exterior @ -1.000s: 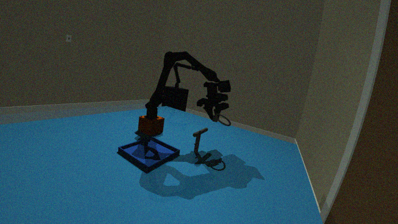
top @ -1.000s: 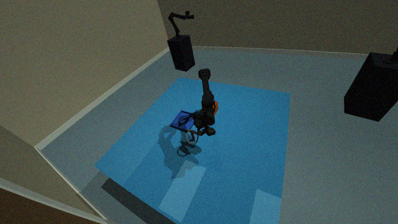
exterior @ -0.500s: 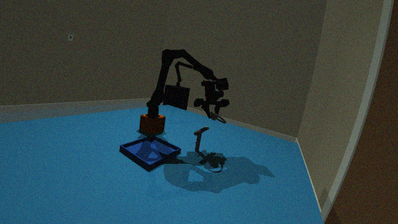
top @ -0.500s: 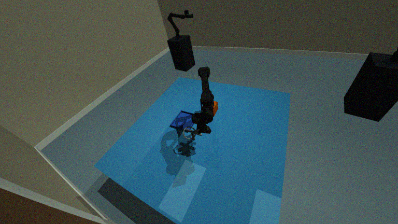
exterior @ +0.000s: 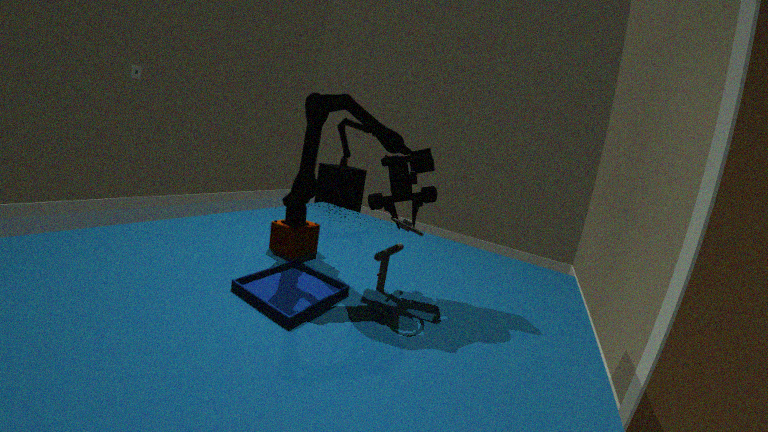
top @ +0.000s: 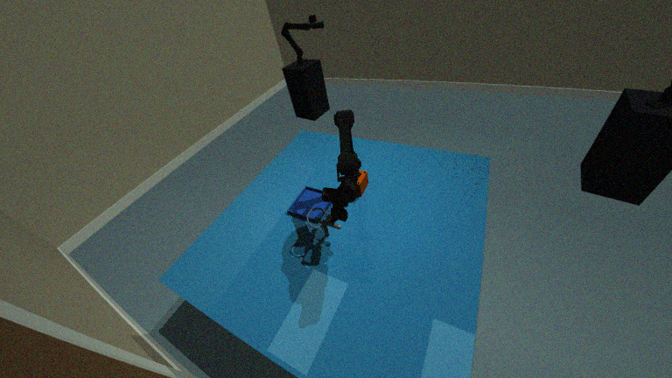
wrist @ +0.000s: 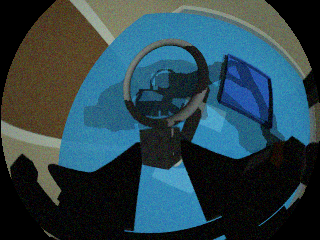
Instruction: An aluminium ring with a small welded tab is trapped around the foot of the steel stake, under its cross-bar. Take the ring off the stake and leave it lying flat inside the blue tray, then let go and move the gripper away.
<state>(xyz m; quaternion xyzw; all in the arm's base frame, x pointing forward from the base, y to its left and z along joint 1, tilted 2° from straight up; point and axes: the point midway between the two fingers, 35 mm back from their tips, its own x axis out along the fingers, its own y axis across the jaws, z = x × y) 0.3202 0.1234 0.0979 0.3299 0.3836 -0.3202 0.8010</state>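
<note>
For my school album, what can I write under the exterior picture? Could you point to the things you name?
The gripper [exterior: 408, 224] holds the ring [exterior: 416, 230] above the stake [exterior: 383, 274].

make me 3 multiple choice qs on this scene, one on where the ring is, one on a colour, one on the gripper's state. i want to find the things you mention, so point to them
1. Where is the ring [top: 308, 215] [exterior: 419, 231] [wrist: 128, 80]?
a) flat in the tray
b) around the stake's foot
c) up above the stake's cross-bar

2. What colour is the block under the arm?
a) orange
b) white
c) green

3. How is the gripper [exterior: 406, 222] [wrist: 160, 146]?
a) wide open, empty
b) shut on the ring
c) shut on the cross-bar

1 c: the exterior view shows it higher than the cross-bar [exterior: 389, 252].
2 a: the block [top: 363, 183] [exterior: 294, 240] is orange.
3 b: the ring hangs at the fingertips.
</note>
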